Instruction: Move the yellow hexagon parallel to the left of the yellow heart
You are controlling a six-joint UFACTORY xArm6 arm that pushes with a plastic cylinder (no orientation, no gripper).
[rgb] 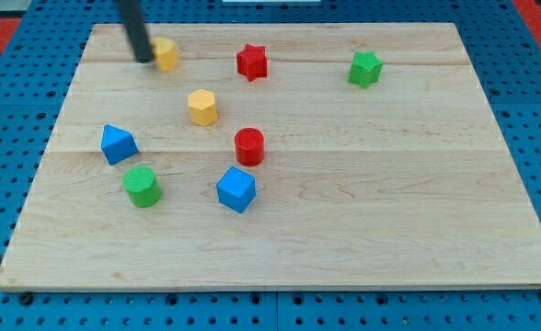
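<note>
Camera view, starting at my tip (144, 60): bare rod end, no jaws to open or close, carrying nothing, set down at the view's top left. Just beside it on the view's right, touching or nearly so (contact cannot be told), the yellow heart (166, 54).

Step in hand, as judged: push the yellow heart to the view's right.

1. Locate the yellow hexagon: down and to the view's right of my tip, apart from it, past the yellow heart.
2. Push the yellow heart to the view's right, then withdraw from it; its position defines the target row.
3. Circle to the far side of the yellow hexagon, entering the gap between it and the red cylinder (249, 146) (further down-right of my tip).
4. Push up and to the view's left in short strokes, through the block's centre, to prevent spinning off.
5. Finish with a sideways correction so the block stops level with the yellow heart, roughly where my tip stands now.

Appearance of the yellow hexagon: short upright prism, orange-yellow, flat faceted top, standing free on the wooden board (418, 230), nothing touching it.

Well away from my tip, out of the path: red star (251, 62), blue block (119, 144).
</note>
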